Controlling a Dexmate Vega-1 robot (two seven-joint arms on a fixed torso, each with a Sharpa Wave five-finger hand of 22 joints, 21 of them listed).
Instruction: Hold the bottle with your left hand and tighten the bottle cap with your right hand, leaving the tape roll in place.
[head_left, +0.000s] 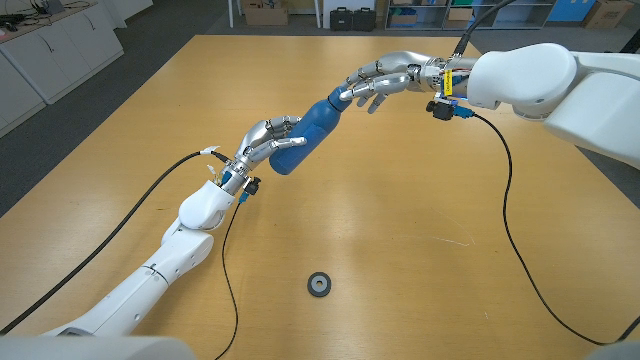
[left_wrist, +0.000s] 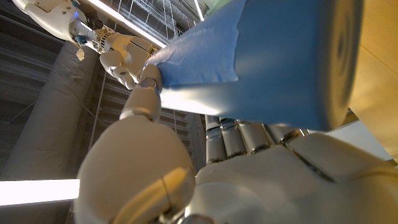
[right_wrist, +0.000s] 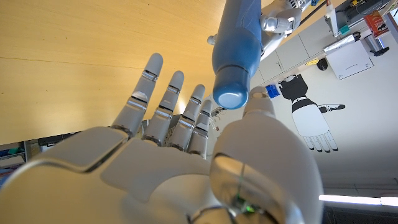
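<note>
Tape roll (head_left: 319, 284) nearest; left hand (head_left: 262, 143) grips tilted blue bottle (head_left: 309, 132); right hand (head_left: 385, 82) spread at cap.

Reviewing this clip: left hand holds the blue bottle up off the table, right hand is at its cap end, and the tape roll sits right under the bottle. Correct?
Not quite. The tape roll lies well clear of the bottle, nearer the robot, as the head view shows. The left hand does hold the bottle, the right hand at its cap end.

blue bottle (head_left: 312, 128); black tape roll (head_left: 320, 284)

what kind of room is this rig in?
Likely a robotics lab or workshop: a wooden table on dark flooring, white cabinets along one wall, and shelving with boxes and equipment cases at the back.
</note>
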